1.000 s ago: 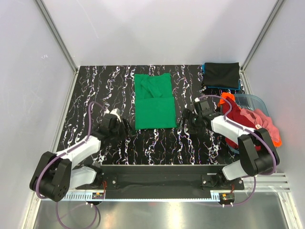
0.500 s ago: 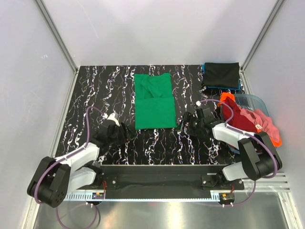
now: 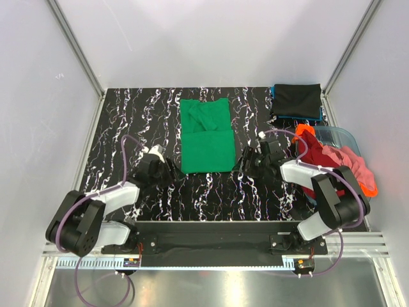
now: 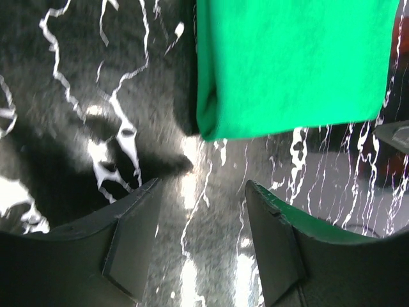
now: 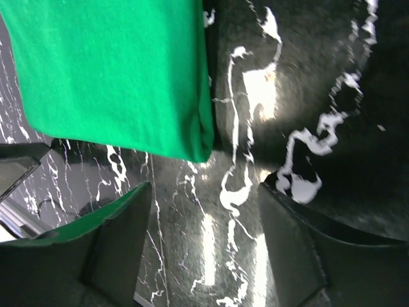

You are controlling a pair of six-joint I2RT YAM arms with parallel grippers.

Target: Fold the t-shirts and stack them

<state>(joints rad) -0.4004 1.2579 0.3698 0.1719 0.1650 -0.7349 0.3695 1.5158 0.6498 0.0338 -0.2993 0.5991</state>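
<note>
Roughly midway, I judge: the green t-shirt (image 3: 205,135) lies flat in the middle of the black marbled table (image 3: 128,121), narrowed to a long strip but not yet folded short. A folded black t-shirt (image 3: 296,100) rests on a blue t-shirt (image 3: 300,118) in the far right corner. A maroon-red t-shirt (image 3: 319,160) and an orange t-shirt (image 3: 305,131) are heaped in the clear tub (image 3: 345,133), unfolded. The left gripper (image 4: 203,211) and right gripper (image 5: 204,211) hover spread and empty just outside the green shirt's near corners. The tub's full contents are hidden, and the blue t-shirt shows only an edge.
</note>
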